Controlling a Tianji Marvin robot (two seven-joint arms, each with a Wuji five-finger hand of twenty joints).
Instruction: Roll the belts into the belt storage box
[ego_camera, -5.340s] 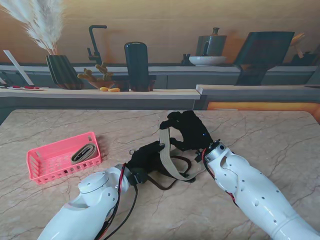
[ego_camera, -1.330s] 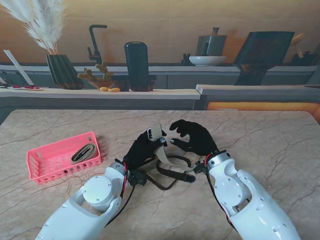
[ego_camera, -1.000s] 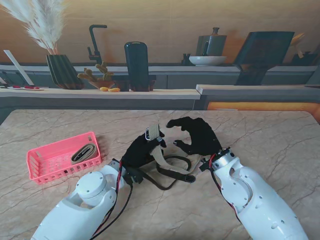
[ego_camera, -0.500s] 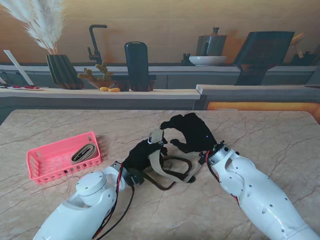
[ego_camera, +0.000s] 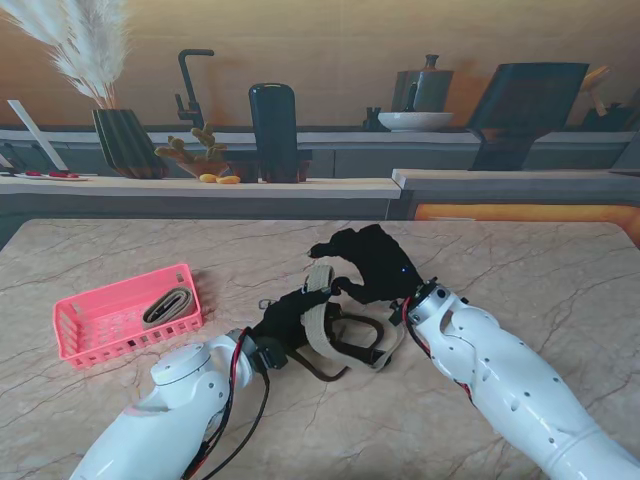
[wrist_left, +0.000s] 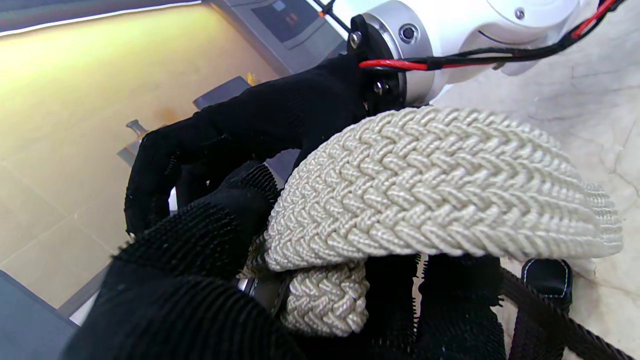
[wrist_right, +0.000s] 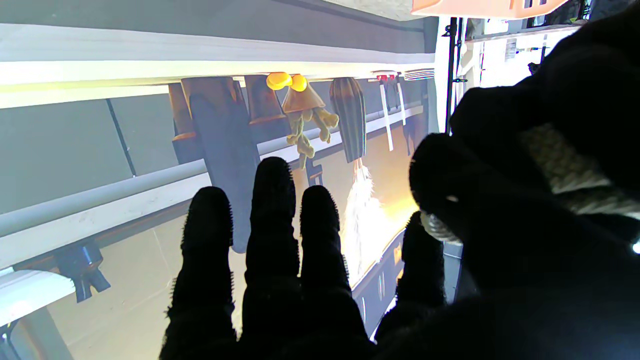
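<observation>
A beige woven belt (ego_camera: 318, 318) with dark brown leather ends (ego_camera: 352, 347) lies in loops at the table's middle. My left hand (ego_camera: 284, 320) is shut on its rolled end, and the left wrist view shows a broad turn of the belt (wrist_left: 440, 185) arching over my fingers (wrist_left: 200, 280). My right hand (ego_camera: 365, 264) arches over the belt from the far side. Its four fingers (wrist_right: 272, 240) are stretched out holding nothing, and its thumb lies against the belt (wrist_right: 565, 167). The pink belt storage box (ego_camera: 82, 335) stands at the left with one rolled belt (ego_camera: 167, 303) inside.
A low counter runs along the table's far edge with a ribbed vase (ego_camera: 125, 142), a tall dark cylinder (ego_camera: 273, 132) and a white bowl (ego_camera: 414, 121). Bare marble table (ego_camera: 520, 260) surrounds the hands on the right and on the near side.
The left hand has stayed at the same height with the rolled end. The belt now wraps wider around it. The right hand has stayed nearly in place, over the loop.
</observation>
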